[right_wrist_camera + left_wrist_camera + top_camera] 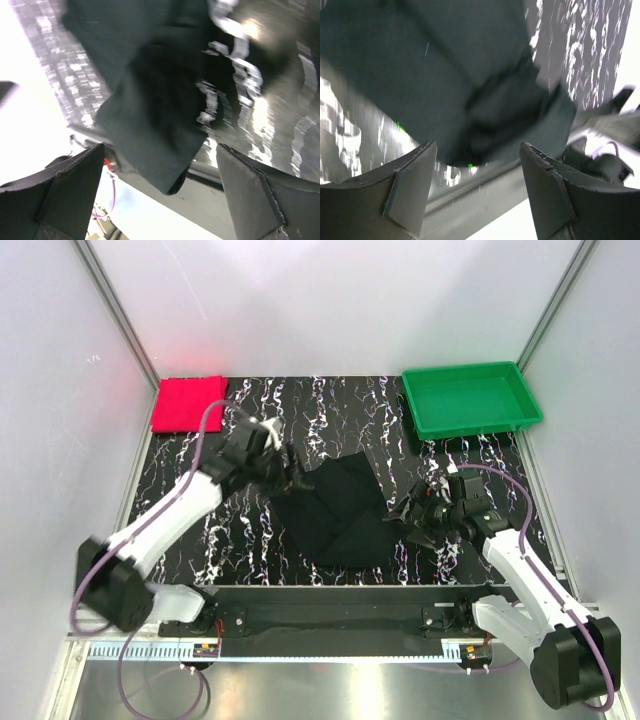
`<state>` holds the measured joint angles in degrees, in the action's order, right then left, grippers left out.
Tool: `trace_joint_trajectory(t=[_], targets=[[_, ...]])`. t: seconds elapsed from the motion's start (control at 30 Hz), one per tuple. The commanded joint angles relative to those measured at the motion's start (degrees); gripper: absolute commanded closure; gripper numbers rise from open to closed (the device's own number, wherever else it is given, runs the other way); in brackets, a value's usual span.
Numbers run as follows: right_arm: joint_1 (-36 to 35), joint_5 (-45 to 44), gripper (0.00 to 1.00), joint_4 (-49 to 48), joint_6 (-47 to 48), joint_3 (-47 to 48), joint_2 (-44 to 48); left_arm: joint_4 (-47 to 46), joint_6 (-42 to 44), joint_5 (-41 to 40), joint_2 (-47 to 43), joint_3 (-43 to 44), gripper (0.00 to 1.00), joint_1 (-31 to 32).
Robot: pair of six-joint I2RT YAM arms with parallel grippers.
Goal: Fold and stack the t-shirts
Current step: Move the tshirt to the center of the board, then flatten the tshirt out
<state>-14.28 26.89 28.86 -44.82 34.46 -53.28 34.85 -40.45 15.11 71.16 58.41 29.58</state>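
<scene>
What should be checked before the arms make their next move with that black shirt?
1. left gripper empty, jaws apart: ok.
2. right gripper empty, jaws apart: ok.
3. black t-shirt folded neatly: not ok, it lies rumpled and uneven between the arms.
4. red t-shirt folded: ok, a flat rectangle at back left.
5. Shirts stacked: not ok, they lie well apart.

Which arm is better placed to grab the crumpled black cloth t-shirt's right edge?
Probably right: the right gripper, open, sits at the black cloth t-shirt's right edge; the left gripper is opposite.
</scene>
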Motion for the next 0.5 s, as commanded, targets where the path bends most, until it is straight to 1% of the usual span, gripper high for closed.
trace_joint_trajectory(t=[0.0,0.03,0.07,0.1,0.2,0.3,0.33,0.43,0.47], targets=[[0.8,-7.2,0.0,11.6,0.1,2.4,0.3,-1.8,7.5,-1.9,9.6,9.1,0.27,0.0],[0.8,-6.6,0.0,11.4,1.0,2.7,0.3,-1.8,7.9,-1.6,11.9,10.6,0.28,0.0],[0.9,-5.8,0.0,11.0,3.0,3.2,0.1,-1.9,8.1,-1.7,16.3,11.8,0.28,0.1],[1.0,-3.9,0.0,10.8,3.9,4.0,-0.1,-2.0,8.8,-2.0,18.2,14.0,0.29,0.0],[1.0,-3.7,0.02,10.9,6.1,5.9,0.0,-1.6,9.2,-3.9,24.0,17.1,0.32,-0.1],[1.0,-4.3,0.07,10.6,7.5,6.3,0.1,-1.6,6.9,-8.5,26.1,17.5,0.3,-0.1],[1.0,-4.0,0.11,10.7,8.0,6.4,-0.3,-1.7,6.5,-9.0,26.7,17.7,0.29,-0.1],[1.0,0.6,0.19,10.6,10.0,7.1,-3.9,-2.0,6.3,-9.1,30.6,19.1,0.28,-0.1],[1.0,3.5,0.24,10.3,10.5,6.9,-5.5,-2.4,6.3,-8.7,31.7,20.0,0.27,-0.1]])
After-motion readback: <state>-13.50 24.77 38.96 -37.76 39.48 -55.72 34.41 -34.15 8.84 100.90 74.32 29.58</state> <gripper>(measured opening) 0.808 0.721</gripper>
